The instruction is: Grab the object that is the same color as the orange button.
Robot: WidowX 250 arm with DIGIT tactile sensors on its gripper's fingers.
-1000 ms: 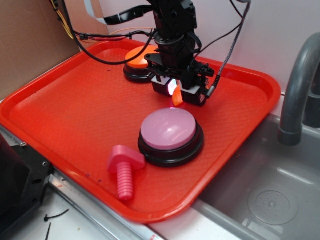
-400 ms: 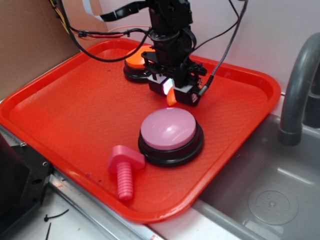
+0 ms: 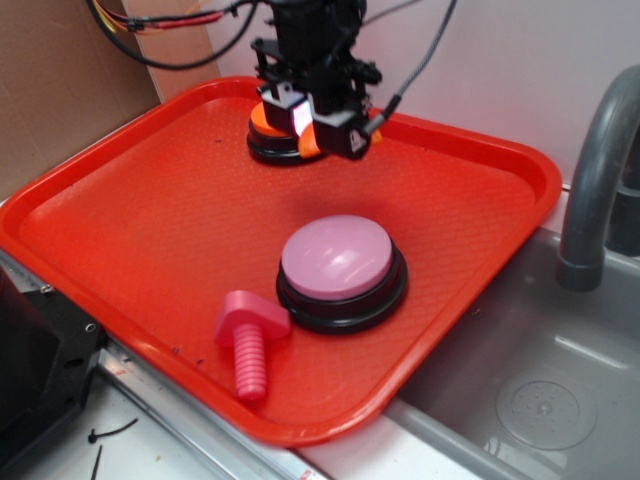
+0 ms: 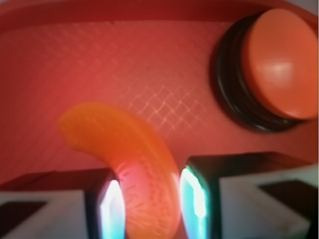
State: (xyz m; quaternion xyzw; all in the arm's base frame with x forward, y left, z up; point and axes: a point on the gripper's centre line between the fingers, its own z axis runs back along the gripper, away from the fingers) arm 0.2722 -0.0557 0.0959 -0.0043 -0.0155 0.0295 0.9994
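The gripper [image 4: 147, 209] has its jaws pinched on the orange slice [image 4: 130, 159], carrying it clear of the red tray [image 3: 130, 210] beside the orange button [image 4: 281, 62], so the grab looks made and what's needed now is a firm hold.

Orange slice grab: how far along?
Done: the orange slice is pinched between the gripper fingers and lifted off the red tray, hanging beside the orange button. In hand: holding it aloft. Left: nothing visible; pink button and pink bolt untouched.
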